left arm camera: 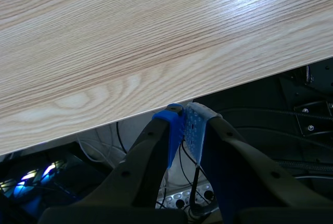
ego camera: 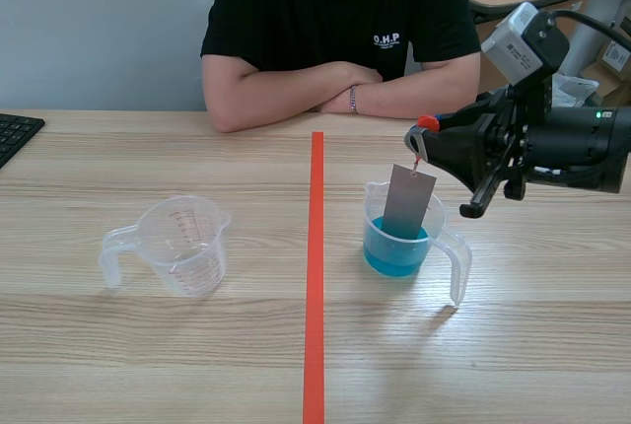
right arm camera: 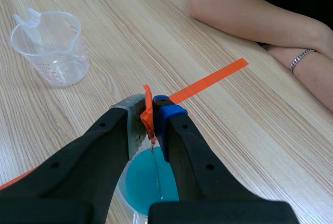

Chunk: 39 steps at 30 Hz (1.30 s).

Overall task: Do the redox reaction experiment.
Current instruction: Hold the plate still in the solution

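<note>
A grey metal plate (ego camera: 408,202) hangs by a short wire from an orange-red tab (ego camera: 427,123). My right gripper (ego camera: 424,134) is shut on that tab (right arm camera: 148,112). The plate's lower end dips into blue liquid (ego camera: 394,250) in a clear measuring cup (ego camera: 446,244) right of the tape line. In the right wrist view the cup of blue liquid (right arm camera: 148,182) sits directly under the gripper (right arm camera: 149,110). An empty clear measuring cup (ego camera: 182,244) stands on the left half of the table. My left gripper (left arm camera: 184,122) is shut on nothing, at the table's near edge (left arm camera: 130,36).
A person sits across the table with folded arms (ego camera: 335,84) resting on it. An orange tape line (ego camera: 315,266) runs down the table's middle. A black keyboard corner (ego camera: 15,133) lies at the far left. Under the table edge are cables and equipment (left arm camera: 291,120).
</note>
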Each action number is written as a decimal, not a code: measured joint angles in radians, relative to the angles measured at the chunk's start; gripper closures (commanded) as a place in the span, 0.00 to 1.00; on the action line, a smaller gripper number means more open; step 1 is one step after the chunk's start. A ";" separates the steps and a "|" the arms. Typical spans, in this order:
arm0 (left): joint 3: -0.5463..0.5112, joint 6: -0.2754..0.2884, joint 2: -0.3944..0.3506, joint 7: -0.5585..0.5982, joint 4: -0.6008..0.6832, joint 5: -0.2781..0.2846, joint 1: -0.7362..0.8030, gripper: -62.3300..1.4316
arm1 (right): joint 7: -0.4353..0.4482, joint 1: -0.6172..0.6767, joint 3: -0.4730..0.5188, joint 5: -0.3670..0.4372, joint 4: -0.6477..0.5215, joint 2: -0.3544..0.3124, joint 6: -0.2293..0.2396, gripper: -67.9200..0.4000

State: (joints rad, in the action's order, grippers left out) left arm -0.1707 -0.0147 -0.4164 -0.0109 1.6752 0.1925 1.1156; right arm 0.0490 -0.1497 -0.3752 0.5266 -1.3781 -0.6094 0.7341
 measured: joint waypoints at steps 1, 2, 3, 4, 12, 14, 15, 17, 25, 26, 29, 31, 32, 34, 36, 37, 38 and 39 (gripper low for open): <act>0.000 0.000 0.000 0.000 0.000 0.000 0.000 0.90 | 0.000 0.000 0.000 0.000 0.000 0.000 0.000 0.97; 0.000 0.000 0.000 0.000 0.000 0.000 0.000 0.90 | 0.000 0.000 0.000 0.000 0.000 0.000 0.000 0.97; 0.000 0.000 0.000 0.000 0.000 0.000 0.000 0.90 | 0.000 0.000 0.000 0.000 0.000 0.000 0.000 0.97; 0.000 0.000 0.000 0.000 0.000 0.000 0.000 0.90 | 0.000 0.000 0.000 0.000 0.000 0.000 0.000 0.97; 0.000 0.000 0.000 0.000 0.000 0.000 0.000 0.90 | 0.000 0.000 0.000 0.000 0.000 0.000 0.000 0.97; 0.000 0.000 0.000 0.000 0.000 0.000 0.000 0.90 | -0.001 0.000 0.004 0.000 0.000 0.000 0.000 0.97; 0.000 0.000 0.000 0.000 0.000 0.000 0.000 0.90 | -0.005 0.001 0.009 0.000 -0.002 0.000 0.000 0.97; 0.000 0.000 0.000 0.000 0.000 0.000 0.000 0.90 | -0.037 0.001 0.027 0.009 -0.010 -0.002 0.000 0.97; 0.000 0.000 0.000 0.000 0.000 0.000 -0.002 0.90 | -0.158 0.001 0.085 0.191 -0.119 -0.065 0.000 0.97; 0.000 0.000 0.000 0.000 0.000 0.000 -0.002 0.90 | -0.174 0.001 0.089 0.207 -0.134 -0.070 0.000 0.97; 0.000 0.000 0.000 0.000 0.000 0.000 -0.002 0.90 | -0.220 0.001 0.106 0.253 -0.165 -0.079 0.000 0.97; 0.000 0.000 0.000 0.000 0.000 0.000 -0.002 0.90 | -0.247 0.001 0.126 0.278 -0.182 -0.079 0.000 0.97; 0.000 0.000 0.000 0.000 0.000 0.000 -0.002 0.90 | -0.267 0.001 0.135 0.293 -0.191 -0.079 0.000 0.97; 0.000 0.000 0.000 0.000 0.000 0.000 -0.002 0.90 | -0.296 0.001 0.151 0.319 -0.209 -0.079 0.000 0.97; 0.000 0.000 0.000 0.000 0.000 0.000 -0.002 0.90 | -0.319 0.001 0.162 0.343 -0.227 -0.078 0.000 0.97; 0.000 0.000 0.000 0.000 0.000 0.000 -0.002 0.90 | -0.327 0.001 0.167 0.358 -0.233 -0.078 0.000 0.97; 0.000 0.000 0.000 0.000 0.000 0.000 -0.002 0.90 | -0.345 0.001 0.174 0.375 -0.241 -0.078 0.000 0.97; 0.000 0.000 0.000 0.000 0.000 0.000 -0.002 0.90 | -0.354 0.001 0.181 0.382 -0.248 -0.078 0.000 0.97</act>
State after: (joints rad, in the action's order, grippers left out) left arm -0.1707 -0.0147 -0.4164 -0.0105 1.6752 0.1925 1.1137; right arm -0.3046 -0.1486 -0.1944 0.9089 -1.6260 -0.6876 0.7341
